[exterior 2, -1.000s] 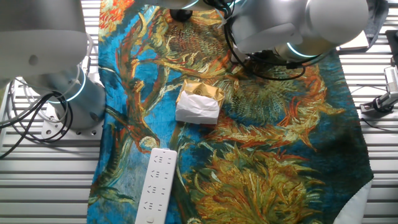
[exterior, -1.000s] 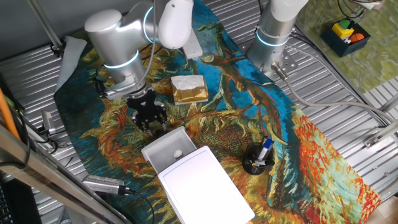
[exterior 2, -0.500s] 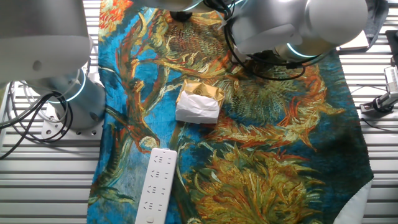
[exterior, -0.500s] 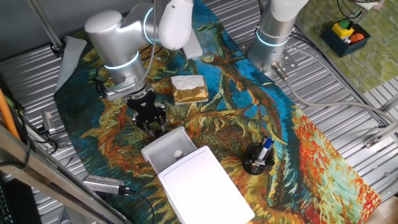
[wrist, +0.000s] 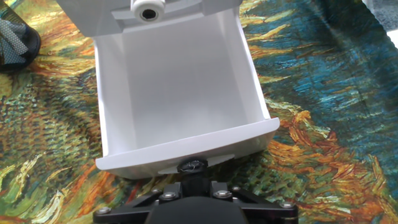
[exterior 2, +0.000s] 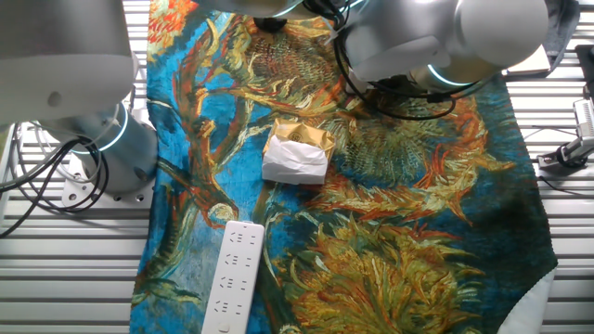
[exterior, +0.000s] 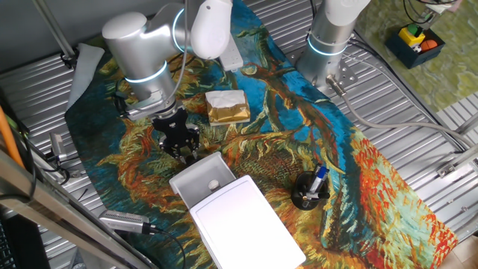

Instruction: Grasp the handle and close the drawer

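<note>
- Drawer, a shallow white rectangular plastic tray with rounded corners, is serving as the landmark: it is standing pulled out of the white flat-topped box, open and showing a bare white floor in the hand view.
- Left of the drawer in the one fixed view, the silver arm with glowing blue joint rings is bending down toward the table.
- The black two-finger gripper is sitting right at the drawer's front edge; in the hand view a small dark knob-like handle is showing at the middle of the front wall, just above the black gripper body, but the fingers are out of sight there, so I cannot tell whether the pincer is wide, narrow or clamped on the handle.
- Under the drawer, the painted sunflower-pattern cloth in blue, orange and yellow is covering the table.
- Beyond the drawer, well apart from it, a tan-and-white block is lying on the cloth.
- Right of the drawer and near the box, a black mesh cup is holding pens.
</note>
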Controlling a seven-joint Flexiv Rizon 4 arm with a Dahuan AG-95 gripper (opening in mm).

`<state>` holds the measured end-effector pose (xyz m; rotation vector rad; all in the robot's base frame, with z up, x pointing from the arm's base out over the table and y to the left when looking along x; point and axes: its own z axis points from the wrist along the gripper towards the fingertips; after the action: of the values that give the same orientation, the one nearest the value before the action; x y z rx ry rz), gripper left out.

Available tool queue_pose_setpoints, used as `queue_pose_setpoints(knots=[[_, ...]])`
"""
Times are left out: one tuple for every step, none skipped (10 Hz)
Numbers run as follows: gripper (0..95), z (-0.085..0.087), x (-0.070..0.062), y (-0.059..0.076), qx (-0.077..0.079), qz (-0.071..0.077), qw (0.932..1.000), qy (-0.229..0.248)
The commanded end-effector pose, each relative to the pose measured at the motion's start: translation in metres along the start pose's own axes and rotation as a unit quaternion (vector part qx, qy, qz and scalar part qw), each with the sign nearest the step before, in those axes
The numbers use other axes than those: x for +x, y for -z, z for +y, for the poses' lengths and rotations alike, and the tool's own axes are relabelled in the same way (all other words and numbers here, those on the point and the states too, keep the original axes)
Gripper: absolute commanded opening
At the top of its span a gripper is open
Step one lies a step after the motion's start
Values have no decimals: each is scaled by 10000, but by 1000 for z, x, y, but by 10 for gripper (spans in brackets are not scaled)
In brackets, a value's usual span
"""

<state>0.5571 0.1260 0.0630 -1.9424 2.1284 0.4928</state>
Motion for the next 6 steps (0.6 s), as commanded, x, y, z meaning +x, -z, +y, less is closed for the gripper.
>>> queue_pose_setpoints(knots=[[190, 0, -1, -1, 7, -31, 10000, 5], [190, 0, -1, -1, 11, -36, 10000, 11], [190, 0, -1, -1, 17, -31, 10000, 8], [190, 0, -1, -1, 18, -29, 10000, 6], [190, 0, -1, -1, 24, -43, 10000, 4], [190, 0, -1, -1, 24, -43, 10000, 4]])
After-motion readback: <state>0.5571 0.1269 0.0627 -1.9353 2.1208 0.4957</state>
